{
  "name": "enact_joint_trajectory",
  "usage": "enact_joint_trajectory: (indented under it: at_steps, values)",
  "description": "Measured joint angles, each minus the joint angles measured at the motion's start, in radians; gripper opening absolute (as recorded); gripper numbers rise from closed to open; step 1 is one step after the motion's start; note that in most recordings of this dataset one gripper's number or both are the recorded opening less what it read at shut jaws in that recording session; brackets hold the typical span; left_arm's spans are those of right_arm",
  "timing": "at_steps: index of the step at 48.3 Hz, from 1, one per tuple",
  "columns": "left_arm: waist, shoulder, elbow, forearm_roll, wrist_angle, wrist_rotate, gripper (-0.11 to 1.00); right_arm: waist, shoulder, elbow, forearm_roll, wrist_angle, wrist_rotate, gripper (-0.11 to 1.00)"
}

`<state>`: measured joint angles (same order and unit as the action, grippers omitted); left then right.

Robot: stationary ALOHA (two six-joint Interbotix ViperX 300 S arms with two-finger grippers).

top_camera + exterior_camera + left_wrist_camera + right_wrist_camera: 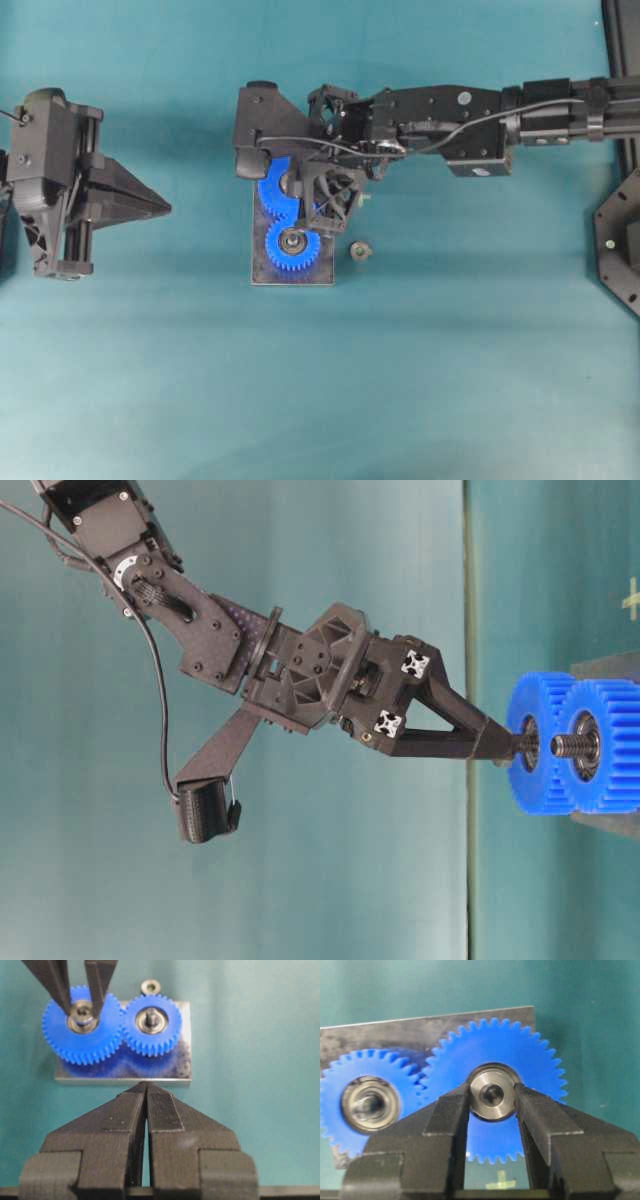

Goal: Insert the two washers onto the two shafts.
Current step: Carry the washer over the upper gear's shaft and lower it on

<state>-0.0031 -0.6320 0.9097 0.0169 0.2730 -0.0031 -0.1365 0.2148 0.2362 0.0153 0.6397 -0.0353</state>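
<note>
From overhead, a dark metal plate (292,277) lies on the teal table (450,380) with two meshed blue gears on it. The larger gear (272,190) is partly under the right gripper (300,190), which reaches in from the right of this view; the smaller gear (292,246) sits on the side of the plate away from the arm. Just off the plate's edge beside the smaller gear lies a small loose metal ring (359,250), flat on the table. The left gripper (165,208) rests well apart from the plate, its fingers pressed together to a point.

At table level, the right gripper (505,748) slants down to the larger gear (535,742). The threaded shaft (572,746) of the smaller gear stands upright from the plate, its long axis vertical.

In the left wrist view, the left gripper (146,1087) points at the plate's near edge with its jaws closed and nothing between them. Beyond it, the right fingers (96,990) flank the hub of the larger gear.

In the right wrist view, the right fingers (452,1110) pinch a silvery washer (492,1092) lying flat, its hole axis vertical, at the centre of the larger gear (520,1050); whether it is already seated on that shaft I cannot tell. No writing is readable.
</note>
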Motion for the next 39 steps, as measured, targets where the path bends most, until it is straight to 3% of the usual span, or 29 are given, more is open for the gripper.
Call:
enact_joint_trajectory:
  at_steps: [39]
  values:
    - [0.000,-0.003,0.009,0.000,-0.023,0.000,0.01,-0.005,0.018,-0.031,0.003,0.041,0.000,0.32]
